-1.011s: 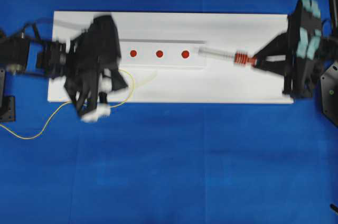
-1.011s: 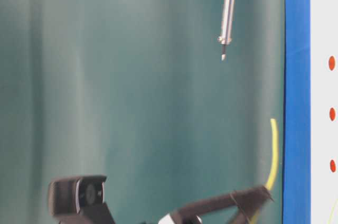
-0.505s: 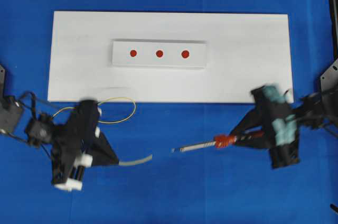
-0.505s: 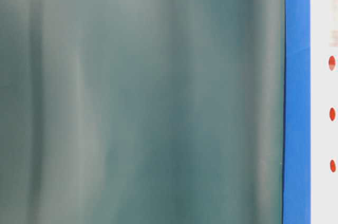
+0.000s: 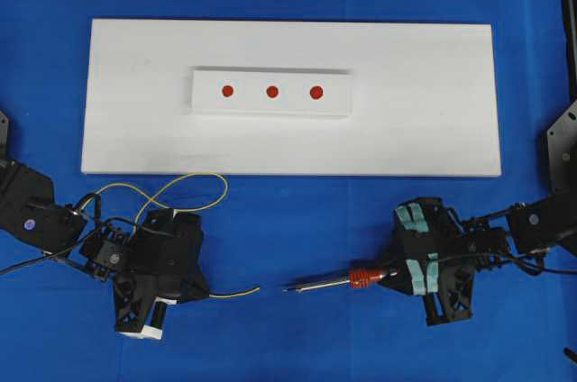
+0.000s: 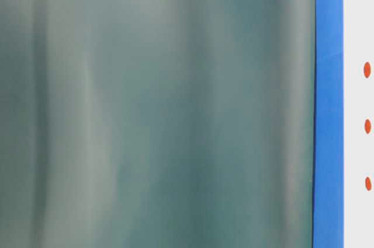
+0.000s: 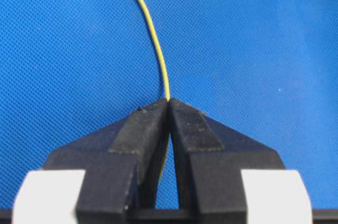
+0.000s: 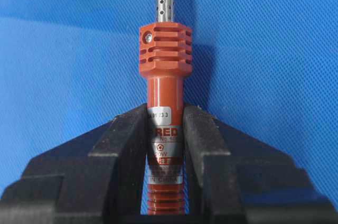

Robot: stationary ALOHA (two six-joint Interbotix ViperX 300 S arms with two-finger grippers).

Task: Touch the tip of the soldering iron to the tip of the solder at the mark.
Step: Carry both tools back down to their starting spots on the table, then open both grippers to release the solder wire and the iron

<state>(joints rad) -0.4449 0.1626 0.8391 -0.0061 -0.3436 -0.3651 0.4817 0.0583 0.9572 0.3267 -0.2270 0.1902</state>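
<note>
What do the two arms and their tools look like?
Both arms are black, with loose black cables. The left tool has black wedge fingers on white blocks. The right tool has the same black fingers, and its body carries pale teal tape strips.

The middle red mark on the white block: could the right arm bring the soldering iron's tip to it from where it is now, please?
Probably yes. The right gripper holds the soldering iron over bare blue cloth, off the white board. Nothing stands between it and the middle red mark; the left gripper sits well aside.
</note>
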